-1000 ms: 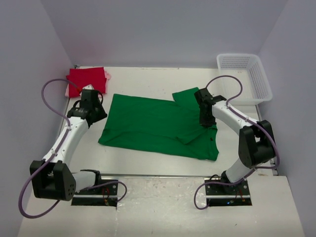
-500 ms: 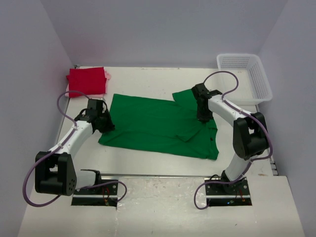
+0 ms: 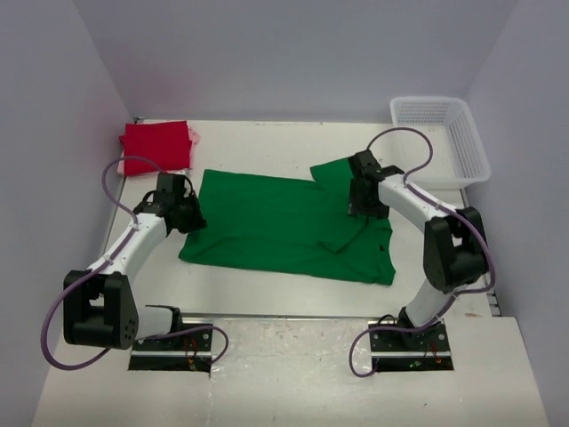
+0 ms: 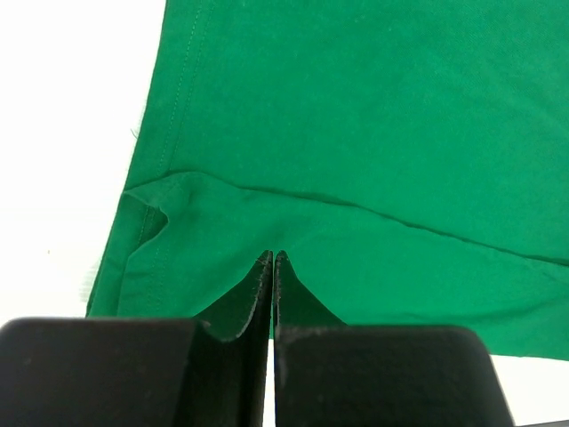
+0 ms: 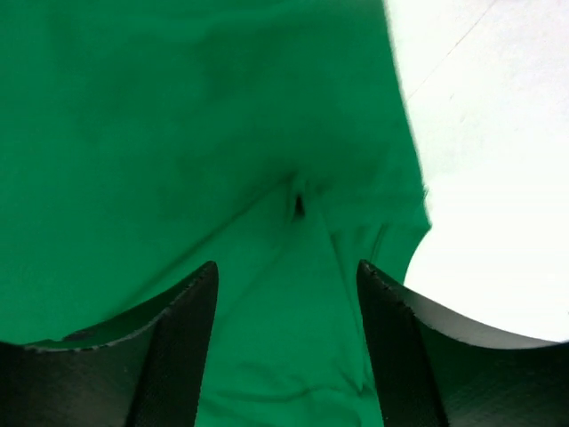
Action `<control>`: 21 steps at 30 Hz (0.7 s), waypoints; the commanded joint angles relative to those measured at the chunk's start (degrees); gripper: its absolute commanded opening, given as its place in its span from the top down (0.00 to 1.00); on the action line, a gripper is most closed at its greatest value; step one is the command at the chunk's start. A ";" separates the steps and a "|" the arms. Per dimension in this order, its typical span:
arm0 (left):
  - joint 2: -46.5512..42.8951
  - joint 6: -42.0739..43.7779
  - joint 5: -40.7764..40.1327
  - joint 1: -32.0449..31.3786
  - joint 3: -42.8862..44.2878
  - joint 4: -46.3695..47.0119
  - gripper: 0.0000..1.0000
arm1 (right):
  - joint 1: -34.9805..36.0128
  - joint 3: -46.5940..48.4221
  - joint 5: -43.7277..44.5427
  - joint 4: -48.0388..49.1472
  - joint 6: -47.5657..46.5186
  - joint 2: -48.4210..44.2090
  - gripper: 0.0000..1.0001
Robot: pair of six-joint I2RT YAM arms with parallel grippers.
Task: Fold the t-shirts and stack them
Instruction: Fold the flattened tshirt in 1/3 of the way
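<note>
The green t-shirt (image 3: 276,222) lies spread across the middle of the table, its right part folded over. A folded red t-shirt (image 3: 157,147) sits at the far left corner, with a pale pink one (image 3: 195,135) peeking out beneath it. My left gripper (image 3: 188,219) is at the green shirt's left edge. In the left wrist view this gripper (image 4: 270,258) is shut, held above the green cloth (image 4: 356,107) near its hem. My right gripper (image 3: 358,206) hovers over the shirt's right part, by the sleeve. In the right wrist view it (image 5: 286,267) is open, with green cloth (image 5: 178,133) below.
A white mesh basket (image 3: 427,100) stands at the far right corner. Purple cables loop above both arms. Grey walls close in the table on three sides. Bare white tabletop (image 5: 498,178) shows just right of the sleeve.
My left arm came down from beside the red shirt to the green shirt's left edge and shut there. My right gripper opened and let go of the folded cloth.
</note>
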 commanded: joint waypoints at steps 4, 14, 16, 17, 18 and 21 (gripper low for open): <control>-0.92 0.64 0.01 -0.17 1.56 2.56 1.00 | 5.60 -8.42 -11.37 7.01 -2.51 -12.01 0.43; -2.41 0.90 0.46 -0.35 0.59 2.21 1.00 | 12.20 -12.20 -14.01 11.49 -0.75 -8.84 0.59; -2.67 1.07 0.72 -0.35 0.42 2.12 1.00 | 12.29 -13.17 -14.01 12.03 -0.75 -8.41 0.58; -2.76 1.07 0.72 -0.35 0.50 1.95 1.00 | 12.37 -13.35 -14.28 12.12 -0.84 -8.23 0.58; -2.76 1.16 0.55 -0.35 0.41 1.86 1.00 | 12.46 -13.70 -14.37 12.29 -0.75 -8.14 0.58; -2.85 1.07 0.63 -0.35 0.50 1.86 1.00 | 12.99 -14.66 -14.89 12.73 -0.67 -8.14 0.58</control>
